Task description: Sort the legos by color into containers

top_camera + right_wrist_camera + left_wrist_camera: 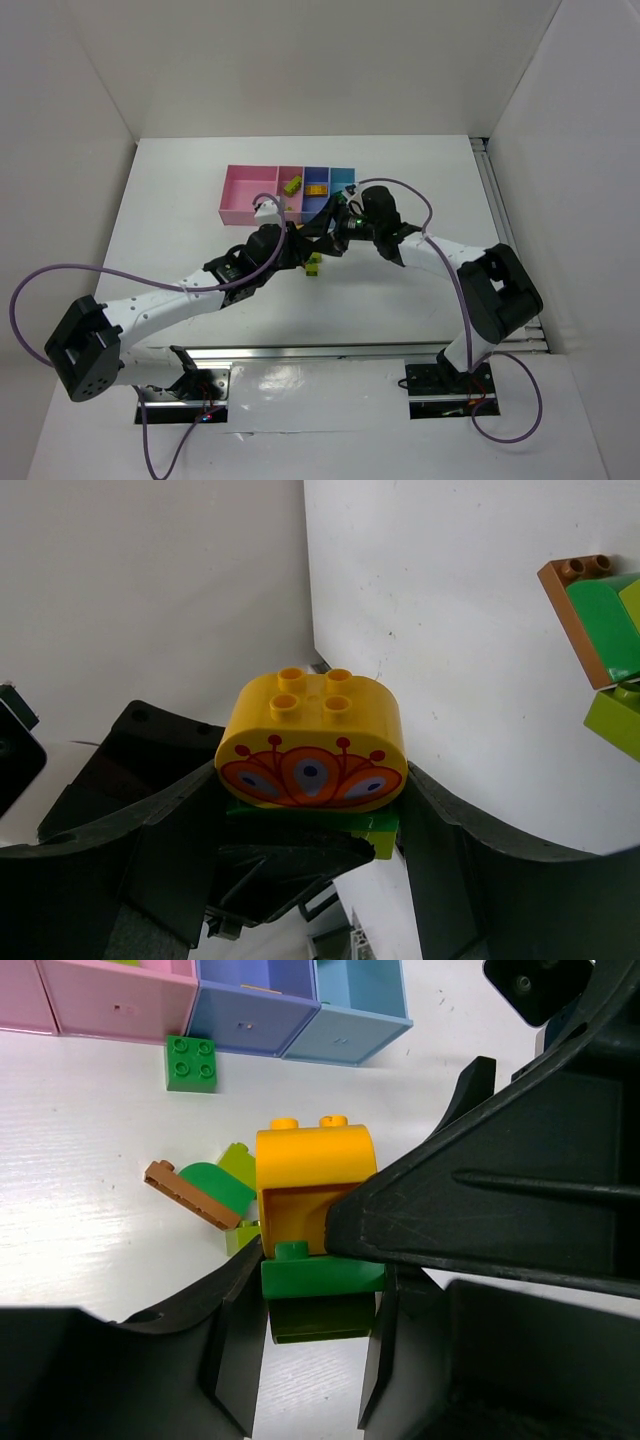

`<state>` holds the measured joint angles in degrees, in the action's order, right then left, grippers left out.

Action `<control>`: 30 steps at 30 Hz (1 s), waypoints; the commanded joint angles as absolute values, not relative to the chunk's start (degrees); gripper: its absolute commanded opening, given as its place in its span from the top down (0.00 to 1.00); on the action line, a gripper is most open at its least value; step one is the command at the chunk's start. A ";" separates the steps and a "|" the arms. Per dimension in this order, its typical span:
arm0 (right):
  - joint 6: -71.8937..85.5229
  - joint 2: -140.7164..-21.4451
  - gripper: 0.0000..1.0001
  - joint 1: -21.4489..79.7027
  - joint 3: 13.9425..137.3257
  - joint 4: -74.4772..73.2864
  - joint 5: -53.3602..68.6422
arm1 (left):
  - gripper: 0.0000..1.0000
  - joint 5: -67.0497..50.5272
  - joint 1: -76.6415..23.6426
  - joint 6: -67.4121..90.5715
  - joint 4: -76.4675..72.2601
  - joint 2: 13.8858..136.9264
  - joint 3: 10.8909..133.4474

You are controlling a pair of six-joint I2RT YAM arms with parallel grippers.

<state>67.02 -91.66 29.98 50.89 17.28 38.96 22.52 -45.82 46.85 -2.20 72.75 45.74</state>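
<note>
Both grippers meet just in front of the containers [250,195]. My right gripper [312,800] is shut on an orange-yellow rounded lego [312,740] with a red flower print. It sits on a green lego [320,1275], and my left gripper [318,1290] is shut on that one. The joined pair is mostly hidden from above [318,240]. A brown plate [192,1195], a green curved piece [218,1188] and a yellow-green lego [238,1165] lie clustered beside them. A green square lego [190,1063] lies in front of the bins.
The narrow pink bin holds a yellow-green lego [292,184]. The blue-purple bin holds an orange-yellow one [316,190]. The light blue bin [350,1030] stands at the right end. White walls enclose the table. Purple cables loop over both arms.
</note>
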 commanded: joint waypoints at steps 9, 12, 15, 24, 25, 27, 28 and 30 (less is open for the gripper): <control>63.63 -87.63 0.52 24.97 49.13 10.38 40.88 | 1.00 30.59 -43.24 46.68 -5.01 71.28 44.92; 63.11 -87.02 0.52 24.35 49.13 9.76 40.34 | 1.00 29.98 -42.02 44.57 -5.01 72.50 44.91; 63.11 -86.40 0.52 23.82 49.13 9.23 39.82 | 1.00 29.97 -41.48 43.25 -5.01 74.08 45.53; 57.67 -84.73 0.52 21.45 50.89 3.00 36.93 | 1.00 29.36 -38.50 40.25 -3.17 74.62 46.84; 56.53 -84.73 0.52 21.45 51.85 1.94 35.96 | 1.00 28.83 -37.97 40.25 -2.64 74.62 46.85; 52.59 -85.51 0.52 21.45 55.36 -2.26 32.46 | 1.00 26.46 -35.44 39.64 -2.03 73.83 47.37; 51.60 -87.26 0.52 21.45 56.85 -3.15 31.74 | 1.00 25.59 -34.38 40.16 0.33 73.83 49.20; 49.84 -89.46 0.52 21.45 61.68 -4.12 29.46 | 1.00 18.92 -30.79 39.47 0.97 75.75 50.53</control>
<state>55.27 -88.33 21.80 54.68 -1.04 34.24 24.62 -34.48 40.88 0.12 75.13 46.52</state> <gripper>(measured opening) 0.702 0.393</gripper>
